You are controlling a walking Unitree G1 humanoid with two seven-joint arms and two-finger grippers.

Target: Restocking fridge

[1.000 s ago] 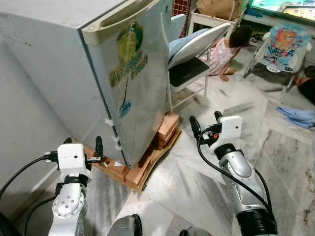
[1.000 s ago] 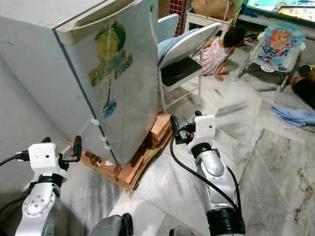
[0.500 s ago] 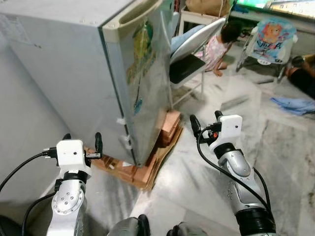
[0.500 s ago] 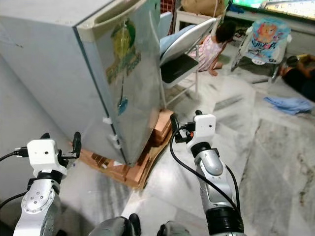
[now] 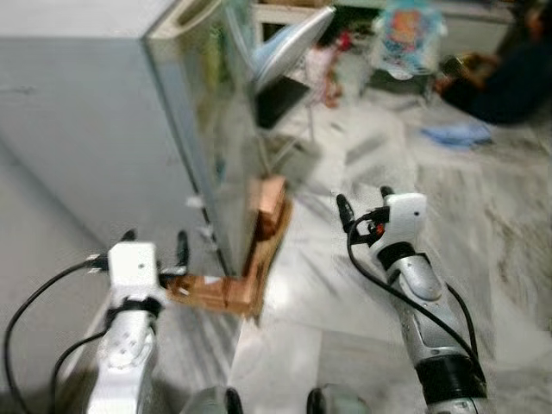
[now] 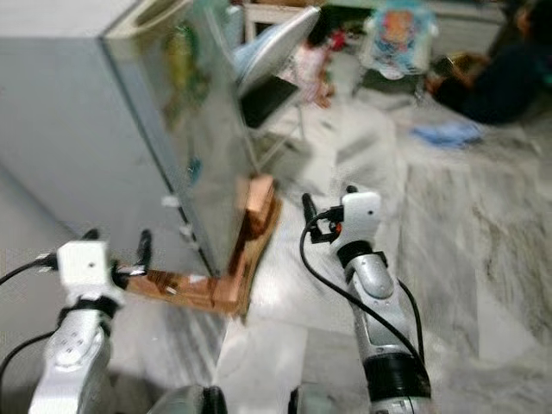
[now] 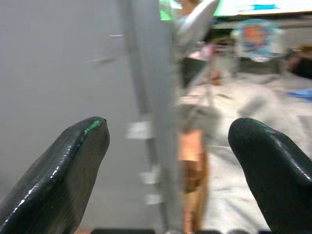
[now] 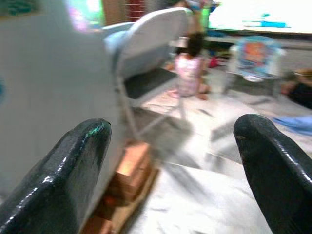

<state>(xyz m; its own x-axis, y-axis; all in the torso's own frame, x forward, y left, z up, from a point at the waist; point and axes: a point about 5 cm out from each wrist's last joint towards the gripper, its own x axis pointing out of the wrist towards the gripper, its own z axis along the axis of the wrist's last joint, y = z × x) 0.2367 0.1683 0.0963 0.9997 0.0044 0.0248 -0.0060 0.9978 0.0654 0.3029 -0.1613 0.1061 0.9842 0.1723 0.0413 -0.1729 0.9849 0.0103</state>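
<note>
Both my grippers are up in front of me with nothing in them. The left gripper has its fingers spread wide and sits low beside the fridge, near the hinge-side corner; the right gripper is spread too, hanging over bare marble floor out to the right.

What's changed: the whole view has swung and gone blurry since half a second back, so that's me turning or stepping, not stuff moving. The fridge now shows me more of its plain grey side and its door is nearly edge-on, shut. I'd say I'm repositioning around it, and restocking hasn't really started since I'm carrying nothing.

Room-wise: the fridge stands on a stack of bricks and cardboard that juts past its front corner, so that's a snag for my left arm. A folding chair stands just behind the door's swing side, which could crowd opening it. People sit on the floor well off to the far right, with open floor between
</note>
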